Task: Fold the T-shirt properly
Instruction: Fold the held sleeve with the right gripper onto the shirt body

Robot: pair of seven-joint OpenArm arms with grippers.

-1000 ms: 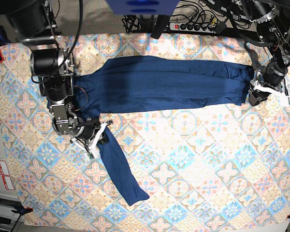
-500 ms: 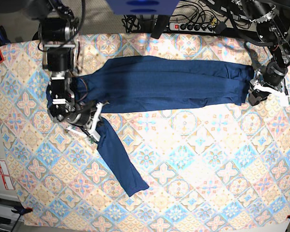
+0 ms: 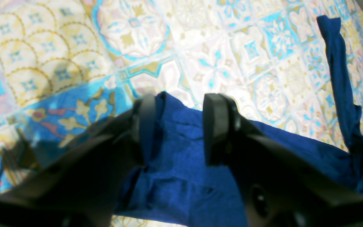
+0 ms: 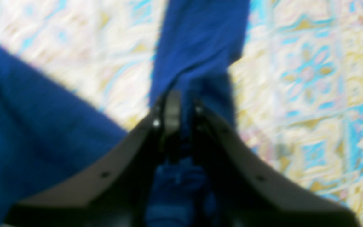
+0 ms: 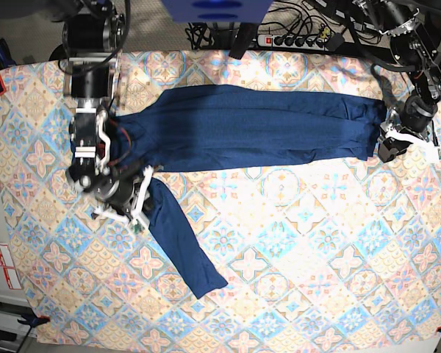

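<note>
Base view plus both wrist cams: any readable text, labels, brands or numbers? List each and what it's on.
No text reads clearly in any view.
White stickers with red marks, at the left edge beside the patterned cloth: printed, but too small to read.
Power strip at the top edge: no legible marking.
T-shirt: plain navy, no print or tag showing.
Both wrist views: only fabric, cloth pattern and end effector fingers; right wrist view is blurred.

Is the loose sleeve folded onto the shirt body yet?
No: in the base view the sleeve of the T-shirt lies stretched out across the tablecloth.
</note>
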